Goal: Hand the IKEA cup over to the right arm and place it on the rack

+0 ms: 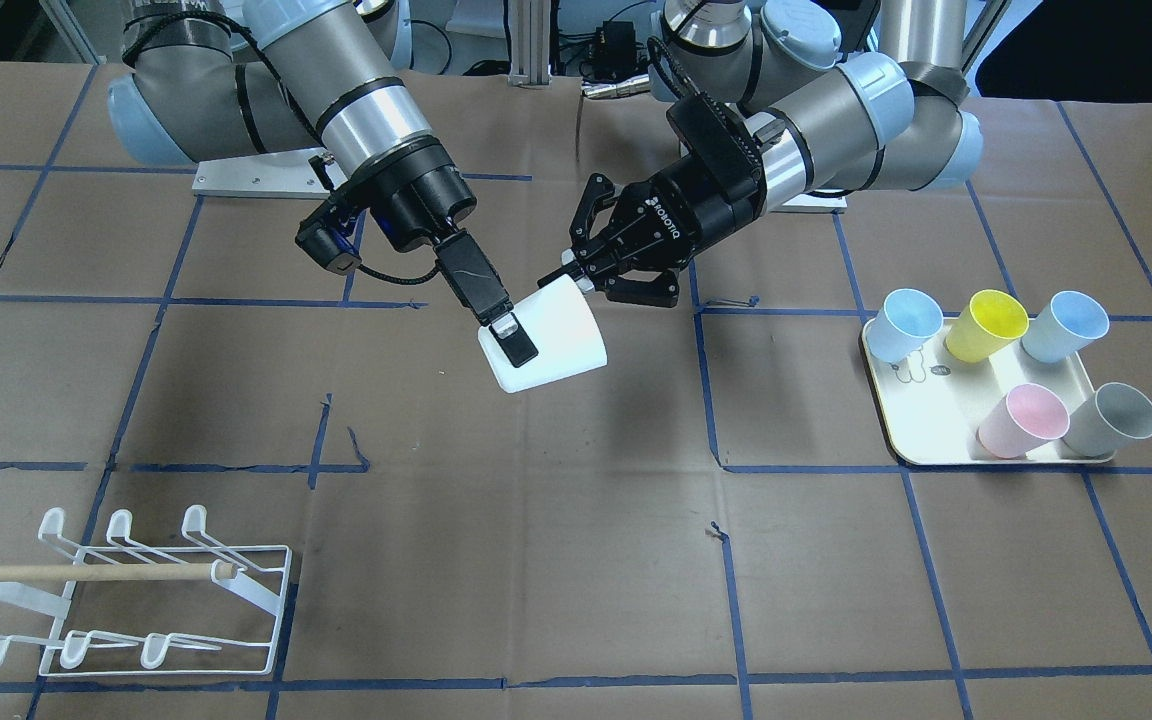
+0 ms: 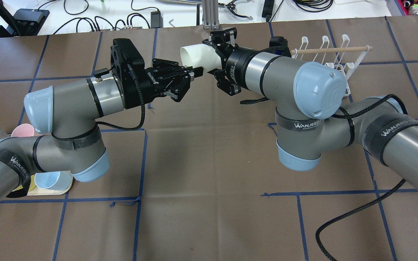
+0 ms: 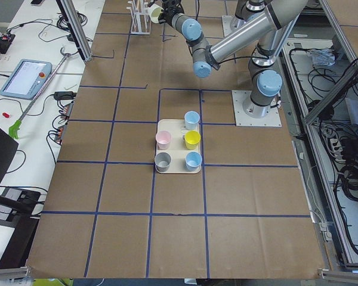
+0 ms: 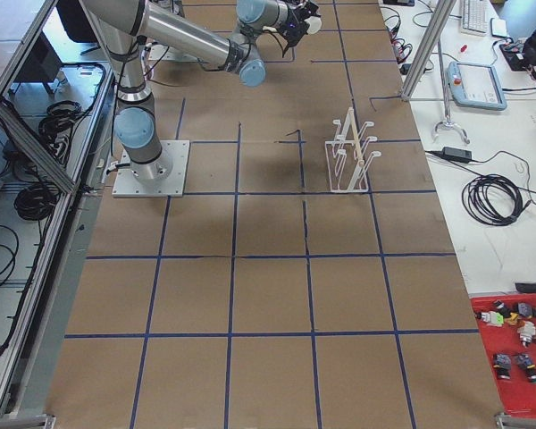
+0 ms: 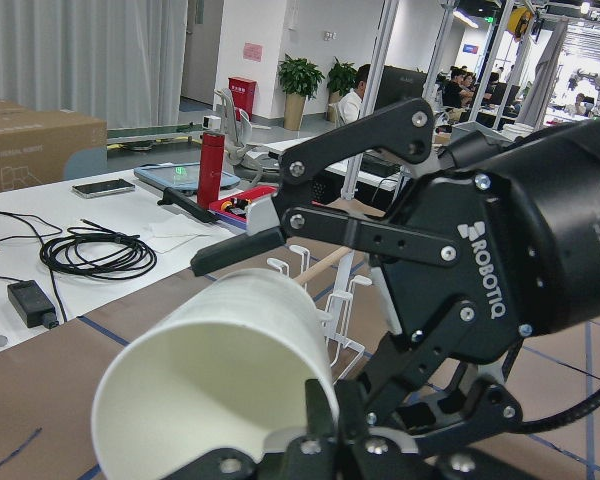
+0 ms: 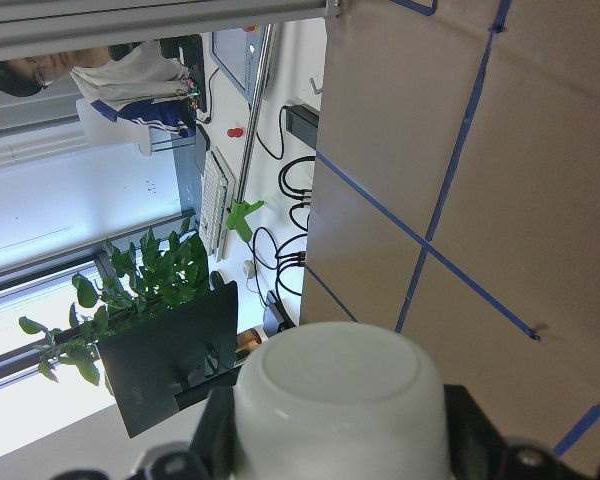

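Note:
A white cup [image 1: 561,335] hangs in the air over the middle of the table, on its side between both grippers. My right gripper [image 1: 526,345] is closing around the cup's body near its base; one finger [image 1: 511,335] lies over the wall. The right wrist view shows the cup's base [image 6: 340,400] between the fingers. My left gripper [image 1: 574,278] pinches the cup's rim; the left wrist view looks into the cup's open mouth [image 5: 210,380]. From overhead the cup [image 2: 196,54] sits between the left gripper [image 2: 195,72] and the right gripper [image 2: 212,56]. The white wire rack [image 1: 136,590] with a wooden dowel stands empty, on the table at my far right.
A cream tray [image 1: 986,445] on my left side holds several pastel cups standing upright: two blue, yellow, pink and grey. It shows partly under my left arm from overhead [image 2: 49,188]. Blue tape lines cross the brown table cover. Cables lie along the table's far edge.

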`<state>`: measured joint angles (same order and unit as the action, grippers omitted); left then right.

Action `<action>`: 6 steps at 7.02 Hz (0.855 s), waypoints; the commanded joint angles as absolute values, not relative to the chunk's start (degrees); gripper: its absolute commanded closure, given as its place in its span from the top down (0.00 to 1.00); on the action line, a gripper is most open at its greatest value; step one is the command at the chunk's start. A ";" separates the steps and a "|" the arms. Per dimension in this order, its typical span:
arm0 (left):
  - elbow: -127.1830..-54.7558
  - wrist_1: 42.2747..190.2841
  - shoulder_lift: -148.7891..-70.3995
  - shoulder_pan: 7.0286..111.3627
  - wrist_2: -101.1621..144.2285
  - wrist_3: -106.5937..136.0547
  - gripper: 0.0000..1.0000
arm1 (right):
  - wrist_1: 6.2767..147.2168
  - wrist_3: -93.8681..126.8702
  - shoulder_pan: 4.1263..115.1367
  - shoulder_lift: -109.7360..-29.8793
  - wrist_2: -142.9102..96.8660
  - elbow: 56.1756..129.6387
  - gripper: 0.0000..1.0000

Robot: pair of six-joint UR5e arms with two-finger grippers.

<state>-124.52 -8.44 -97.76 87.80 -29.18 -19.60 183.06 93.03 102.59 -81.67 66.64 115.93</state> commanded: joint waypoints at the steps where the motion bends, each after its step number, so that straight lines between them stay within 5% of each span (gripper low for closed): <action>1: -124.45 -8.44 -97.82 87.80 -29.27 -19.60 0.13 | 182.99 92.72 102.57 -81.65 66.45 115.93 0.48; 4: -124.37 -8.70 -97.65 87.80 -29.88 -19.95 0.80 | 182.99 92.64 102.57 -81.83 66.45 115.93 0.44; 6: -124.28 -8.70 -97.38 87.80 -29.88 -19.95 0.98 | 183.08 92.20 102.22 -81.74 66.45 115.58 0.42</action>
